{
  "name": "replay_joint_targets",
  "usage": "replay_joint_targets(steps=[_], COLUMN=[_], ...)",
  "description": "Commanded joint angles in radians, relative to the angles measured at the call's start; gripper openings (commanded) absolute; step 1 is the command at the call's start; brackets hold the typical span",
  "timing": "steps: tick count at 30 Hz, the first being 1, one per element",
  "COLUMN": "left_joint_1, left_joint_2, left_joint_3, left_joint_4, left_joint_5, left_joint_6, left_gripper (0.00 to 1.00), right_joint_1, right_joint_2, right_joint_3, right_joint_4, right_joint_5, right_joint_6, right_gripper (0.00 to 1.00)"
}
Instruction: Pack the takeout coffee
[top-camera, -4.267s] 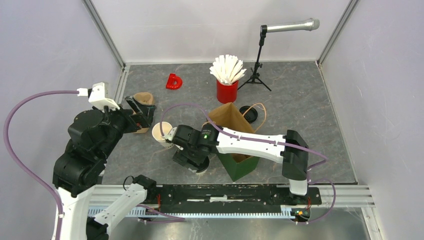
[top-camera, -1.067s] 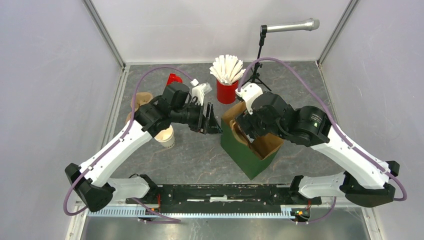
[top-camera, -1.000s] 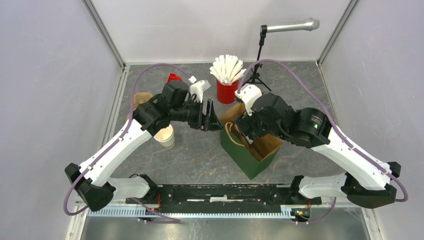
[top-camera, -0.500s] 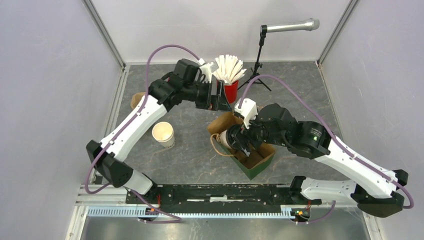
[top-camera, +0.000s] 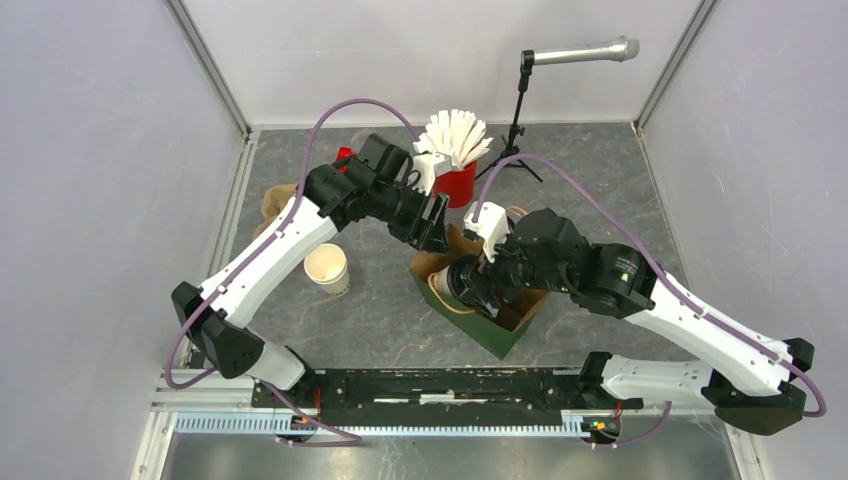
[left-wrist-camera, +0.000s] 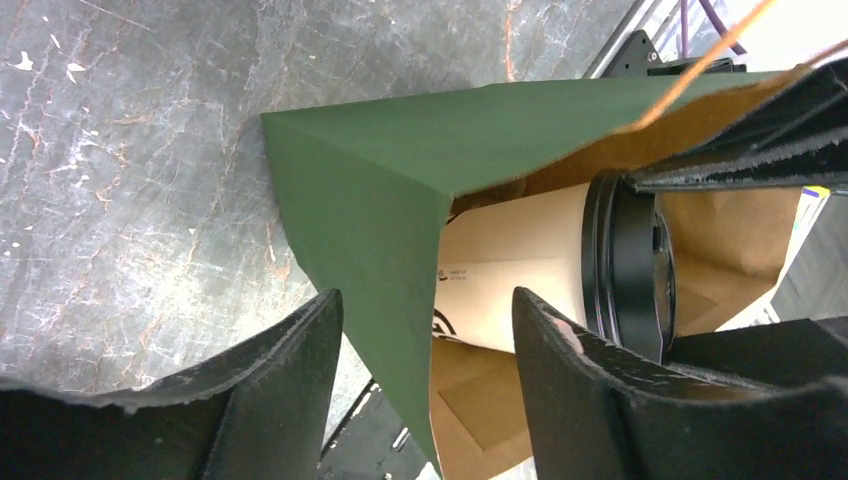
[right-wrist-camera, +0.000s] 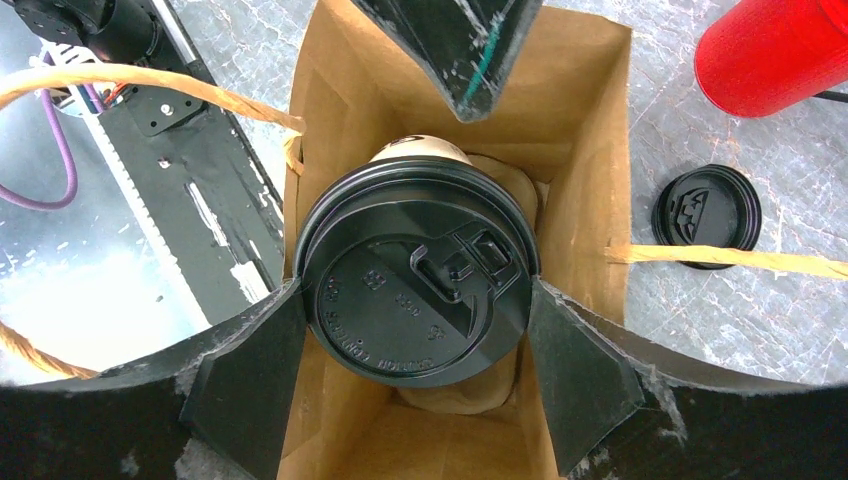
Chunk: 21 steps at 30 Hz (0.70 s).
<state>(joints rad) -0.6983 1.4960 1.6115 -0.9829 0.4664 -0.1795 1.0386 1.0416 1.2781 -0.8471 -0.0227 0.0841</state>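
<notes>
A lidded white cup (right-wrist-camera: 415, 290) with its black lid (left-wrist-camera: 625, 265) hangs inside the open brown-lined green bag (top-camera: 480, 332). My right gripper (right-wrist-camera: 415, 300) is shut on it, one finger on each side of the lid, and it shows at the bag's mouth in the top view (top-camera: 468, 285). My left gripper (left-wrist-camera: 428, 300) is open and straddles the bag's green wall (left-wrist-camera: 370, 200), one finger outside and one inside, at the bag's far edge (top-camera: 437, 225). A second white cup (top-camera: 325, 267) stands open on the table to the left. Its loose black lid (right-wrist-camera: 707, 215) lies beside the bag.
A red cup of white sticks (top-camera: 455, 180) stands just behind the bag. A microphone on a tripod (top-camera: 515, 130) is at the back. A brown pulp carrier (top-camera: 272, 203) lies at the left. The bag's twine handles (right-wrist-camera: 120, 80) stick out.
My left gripper has come down from beside the red cup to the bag's far edge. My right gripper has carried the lidded cup up and to the right into the bag's mouth.
</notes>
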Motion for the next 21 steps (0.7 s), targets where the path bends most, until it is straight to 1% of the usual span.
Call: replay_joint_targets(steps=[1,2,3,4,5,7,10,12,15,18,21], left_joint_1=[-0.002,-0.001,-0.001,-0.001,-0.001,-0.001,-0.002,-0.001,-0.001,0.0,0.0], left_joint_2=[-0.077,-0.083,-0.085,-0.086,-0.084,-0.081,-0.089,-0.111,-0.168,-0.218,-0.254], left_joint_3=[-0.018,-0.021,-0.026,-0.028,-0.028,-0.024,-0.034,-0.066,-0.143,-0.216,-0.263], left_joint_4=[0.011,0.011,0.013,0.015,0.015,0.018,0.068,0.14,0.274,0.395,0.469], left_joint_5=[-0.005,-0.008,-0.008,-0.006,-0.008,0.003,0.027,0.023,-0.004,-0.048,-0.089], left_joint_6=[0.082,0.086,0.091,0.093,0.096,0.095,0.059,0.01,-0.06,-0.099,-0.106], left_gripper=[0.63,0.57,0.47,0.34,0.19,0.03,0.02,0.02,0.02,0.02,0.02], right_joint_1=[0.003,0.004,0.005,0.007,0.008,0.008,0.008,0.007,0.008,0.008,0.008], right_joint_2=[-0.004,-0.003,-0.001,0.004,0.008,0.032,0.078,0.11,0.141,0.147,0.167], right_joint_3=[0.004,0.004,0.005,0.01,0.019,0.053,0.14,0.194,0.229,0.24,0.288], right_joint_4=[0.008,0.004,0.0,-0.005,-0.014,-0.043,-0.11,-0.163,-0.212,-0.184,-0.16], right_joint_5=[-0.007,-0.004,-0.001,0.004,0.015,0.06,0.134,0.187,0.251,0.291,0.367], right_joint_6=[-0.02,-0.022,-0.024,-0.027,-0.034,-0.053,-0.105,-0.138,-0.17,-0.202,-0.241], right_gripper=[0.81,0.81,0.81,0.81,0.81,0.81,0.82,0.83,0.82,0.82,0.82])
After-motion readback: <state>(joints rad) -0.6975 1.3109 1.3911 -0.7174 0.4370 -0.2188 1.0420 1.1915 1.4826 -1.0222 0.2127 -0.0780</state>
